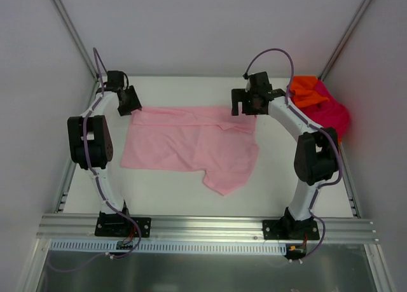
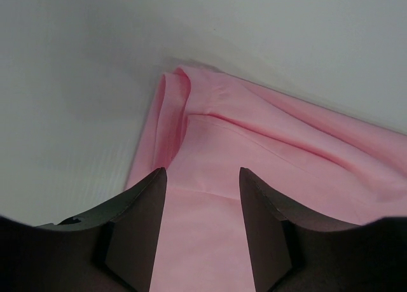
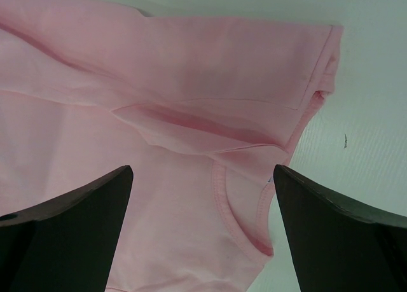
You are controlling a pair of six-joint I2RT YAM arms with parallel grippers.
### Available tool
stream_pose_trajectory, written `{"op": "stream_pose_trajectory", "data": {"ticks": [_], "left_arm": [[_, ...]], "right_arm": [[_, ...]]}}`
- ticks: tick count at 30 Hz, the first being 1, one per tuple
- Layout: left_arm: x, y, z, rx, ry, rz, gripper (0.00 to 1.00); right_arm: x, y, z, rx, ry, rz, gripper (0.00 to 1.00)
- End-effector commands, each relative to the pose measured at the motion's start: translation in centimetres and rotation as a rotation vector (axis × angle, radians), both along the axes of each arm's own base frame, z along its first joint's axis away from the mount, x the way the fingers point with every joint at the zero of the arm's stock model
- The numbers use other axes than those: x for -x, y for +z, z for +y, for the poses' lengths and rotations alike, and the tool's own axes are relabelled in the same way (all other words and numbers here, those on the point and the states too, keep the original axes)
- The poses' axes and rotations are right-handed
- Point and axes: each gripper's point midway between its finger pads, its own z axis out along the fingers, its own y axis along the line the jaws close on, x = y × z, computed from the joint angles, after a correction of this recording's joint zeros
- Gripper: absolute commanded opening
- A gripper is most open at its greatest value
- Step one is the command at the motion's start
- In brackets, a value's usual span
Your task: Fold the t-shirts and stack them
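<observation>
Pale pink cotton t-shirt lies spread and wrinkled on the white tabletop between the two arms. Its far edge is folded over in a band, and one sleeve sticks out toward the near side.

The left jaws, at the end of the left arm, stand apart over the shirt's far left corner. In the left wrist view pink cloth fills the gap between them, and the doubled-over corner lies just beyond their tips.

The right jaws, on the right arm, are spread wide over the far right corner. The ribbed neckline shows between them, nearer the right-hand one, with a folded flap just past it. Neither pair touches the cloth.

A heap of orange and magenta garments sits at the tabletop's far right corner, apart from the pink shirt.
</observation>
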Motion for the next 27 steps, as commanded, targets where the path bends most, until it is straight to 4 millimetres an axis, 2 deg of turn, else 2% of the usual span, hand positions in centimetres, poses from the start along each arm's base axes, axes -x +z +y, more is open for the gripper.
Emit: {"op": "stream_pose_trajectory", "data": {"ticks": [1,9,15,18,26,27], "left_arm": [[-0.4,0.2,0.5,-0.055,-0.005,0.037,0.5],[-1.5,-1.4,-0.1,-0.063,-0.029,0.048,0.48],[-1.3,-1.7,-0.6,-0.071,-0.044,0.057,0.45],[-1.0,-2.0,-0.5,-0.078,-0.052,0.061,0.37],[-0.7,-2.4,0.2,-0.126,-0.08,0.073,0.29],[-0.7,-2.4,0.2,-0.129,-0.083,0.074,0.24]], "right_arm": [[-0.6,0.4,-0.2,0.003,-0.023,-0.015,1.0],[-0.7,0.0,-0.1,0.004,-0.017,-0.01,1.0],[-0.5,0.0,-0.4,0.016,-0.022,-0.005,1.0],[-0.3,-0.2,-0.5,0.014,-0.028,0.001,1.0],[0.4,-0.4,-0.6,0.011,-0.029,0.007,1.0],[0.5,-0.5,-0.7,0.014,-0.03,0.008,1.0]]}}
